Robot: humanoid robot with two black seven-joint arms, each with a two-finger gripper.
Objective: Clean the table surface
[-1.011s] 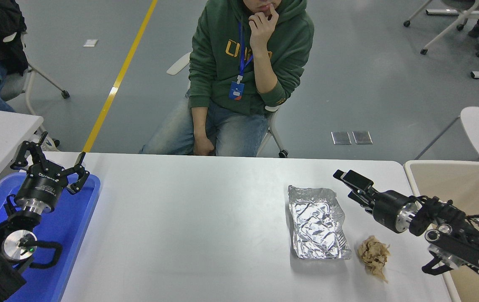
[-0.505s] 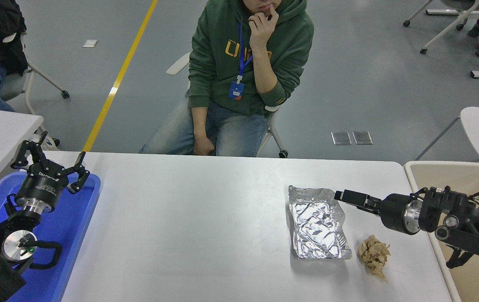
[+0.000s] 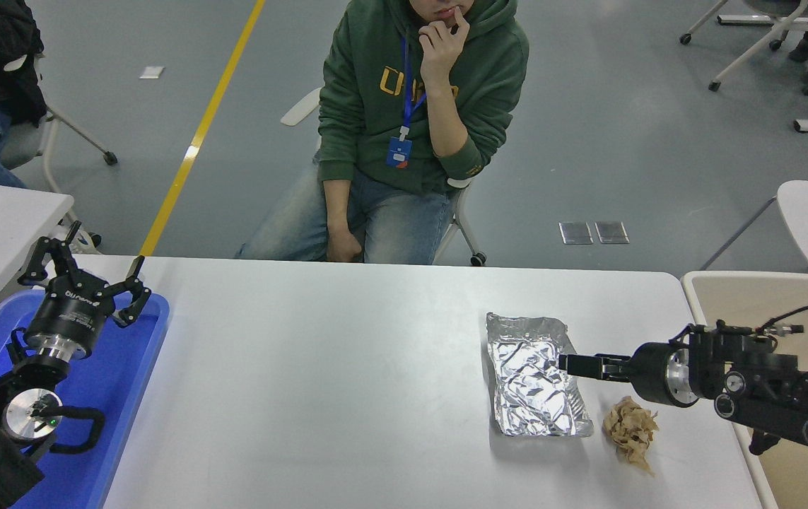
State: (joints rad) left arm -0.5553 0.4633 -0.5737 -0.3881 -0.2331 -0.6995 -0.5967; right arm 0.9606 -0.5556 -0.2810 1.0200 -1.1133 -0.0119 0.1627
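sensibly, with the right pincer [image 3: 565, 364] poised at the right rim of the foil tray [image 3: 535, 375] near the bench's [image 3: 319, 367] right edge, its fingers too edge-on to read, it needed a low, level approach to pinch the thin rim without crushing it, while the left pincer [image 3: 85, 272] sat spread over the blue tray [image 3: 121, 382].

The right gripper [image 3: 563, 364] reaches level from the right, fingers closed together, while the left gripper [image 3: 85, 272] sits far left, fingers spread.
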